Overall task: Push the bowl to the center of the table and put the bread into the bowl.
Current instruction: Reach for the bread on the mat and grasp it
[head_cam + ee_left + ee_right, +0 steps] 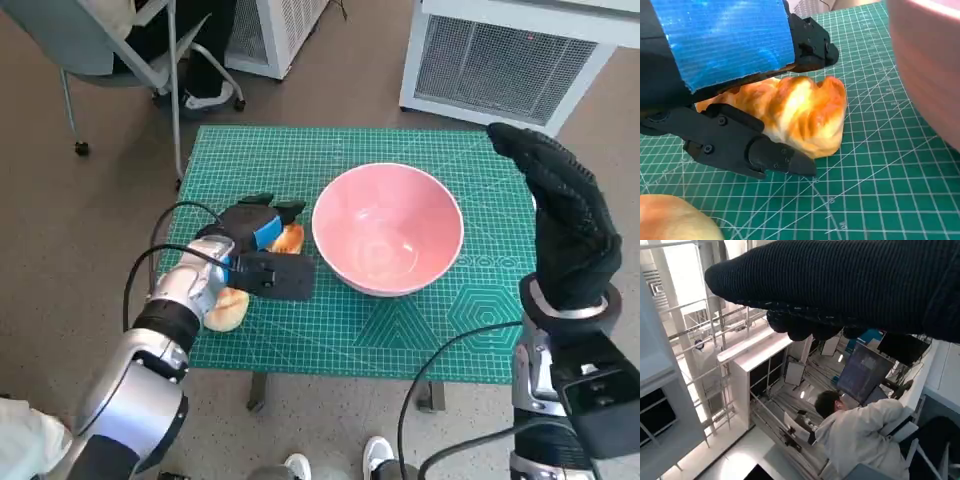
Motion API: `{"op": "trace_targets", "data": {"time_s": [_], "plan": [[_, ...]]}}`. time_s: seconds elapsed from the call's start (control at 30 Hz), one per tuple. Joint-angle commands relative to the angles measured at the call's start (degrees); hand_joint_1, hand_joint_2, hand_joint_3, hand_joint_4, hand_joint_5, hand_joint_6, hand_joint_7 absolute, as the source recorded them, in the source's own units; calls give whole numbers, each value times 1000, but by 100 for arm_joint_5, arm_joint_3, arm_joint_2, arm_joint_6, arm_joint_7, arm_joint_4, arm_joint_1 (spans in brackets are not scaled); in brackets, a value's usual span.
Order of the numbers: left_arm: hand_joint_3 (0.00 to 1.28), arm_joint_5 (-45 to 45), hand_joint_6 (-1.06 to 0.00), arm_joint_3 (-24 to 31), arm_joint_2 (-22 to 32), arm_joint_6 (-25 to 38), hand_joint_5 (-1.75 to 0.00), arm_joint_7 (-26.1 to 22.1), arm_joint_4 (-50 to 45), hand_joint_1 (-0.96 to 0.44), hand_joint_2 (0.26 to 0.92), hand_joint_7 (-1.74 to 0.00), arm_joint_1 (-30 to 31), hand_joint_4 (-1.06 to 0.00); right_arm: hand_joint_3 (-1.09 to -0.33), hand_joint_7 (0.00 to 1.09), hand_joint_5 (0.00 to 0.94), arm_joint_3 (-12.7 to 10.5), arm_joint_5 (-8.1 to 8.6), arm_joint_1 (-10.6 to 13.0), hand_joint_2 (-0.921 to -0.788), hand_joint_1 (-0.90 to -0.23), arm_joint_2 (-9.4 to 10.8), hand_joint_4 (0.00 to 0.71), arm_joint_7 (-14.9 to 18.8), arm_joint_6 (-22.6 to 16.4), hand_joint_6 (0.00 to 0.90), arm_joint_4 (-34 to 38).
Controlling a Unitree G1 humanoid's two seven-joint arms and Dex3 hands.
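The pink bowl (388, 232) stands empty near the middle of the green mat (420, 335); its wall fills one edge of the left wrist view (927, 65). A golden bread (291, 239) lies on the mat just left of the bowl. My left hand (252, 243) is down over it. In the left wrist view the bread (807, 112) sits just beyond and between the open black fingers (810, 47). My gloved right hand (565, 215) is raised off the table to the right of the bowl, holding nothing.
A second bread roll (227, 309) lies on the mat near its front left edge, beside my left forearm, and shows in the left wrist view (675, 220). A chair (120, 50) and white cabinets (510, 60) stand beyond the table. A person (860, 435) shows in the right wrist view.
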Motion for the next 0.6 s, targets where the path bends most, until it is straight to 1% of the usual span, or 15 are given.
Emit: {"op": "trace_targets", "data": {"time_s": [0.03, 0.07, 0.1, 0.13, 0.17, 0.2, 0.23, 0.27, 0.37, 0.47, 0.6], "plan": [[12, -15, -525, -25, -122, 186, -72, -36, 220, -125, 870, -98, 130, -506, -773, 686, 3, 17, 40, 131, -921, -610, -14, 296, 47, 53, -1, 12], [13, -21, -571, -23, -124, 198, -98, -37, 225, -97, 880, -117, 128, -583, -773, 687, 3, 18, 37, 131, -921, -610, -11, 296, 45, 51, -1, 11], [13, -32, -588, -15, -114, 190, -107, -32, 222, -87, 884, -124, 128, -610, -773, 687, 3, 18, 35, 132, -921, -609, -10, 296, 44, 46, -1, 15], [67, -40, -638, -10, -106, 183, -547, -27, 219, 72, 897, -207, 128, -598, -773, 687, 3, 19, 32, 133, -921, -609, -9, 296, 43, 43, -1, 16], [91, -45, -634, -8, -92, 160, -710, -15, 217, 128, 902, -278, 126, -587, -773, 687, 3, 20, 32, 134, -921, -609, -7, 296, 42, 38, -1, 20], [118, -48, -603, -8, -81, 145, -940, -5, 217, 138, 909, -513, 125, -587, -772, 687, 3, 21, 31, 134, -921, -609, -6, 296, 41, 36, -1, 21], [132, -45, -570, -13, -65, 122, -1087, 3, 214, 89, 913, -752, 117, -597, -772, 687, 3, 21, 26, 135, -921, -609, -2, 296, 36, 31, -1, 26], [128, -43, -564, -17, -53, 106, -1152, 8, 211, 57, 916, -912, 112, -612, -772, 687, 3, 22, 20, 136, -921, -608, 1, 296, 32, 29, -1, 27], [113, -74, -571, 12, 21, 18, -1191, -2, 195, 19, 919, -1122, 75, -638, -772, 687, 3, 25, 8, 141, -921, -608, 8, 296, 24, 17, -1, 32], [107, -108, -578, 50, 93, -57, -1174, -4, 169, 7, 920, -1218, 25, -644, -772, 687, 3, 30, 7, 154, -921, -608, 15, 296, 24, 2, -1, 30], [105, -244, -577, 197, 249, -207, -1160, -53, 57, 2, 920, -1258, -132, -649, -772, 687, 3, 26, 24, 158, -921, -608, 14, 295, 37, -33, -1, 62]]}}
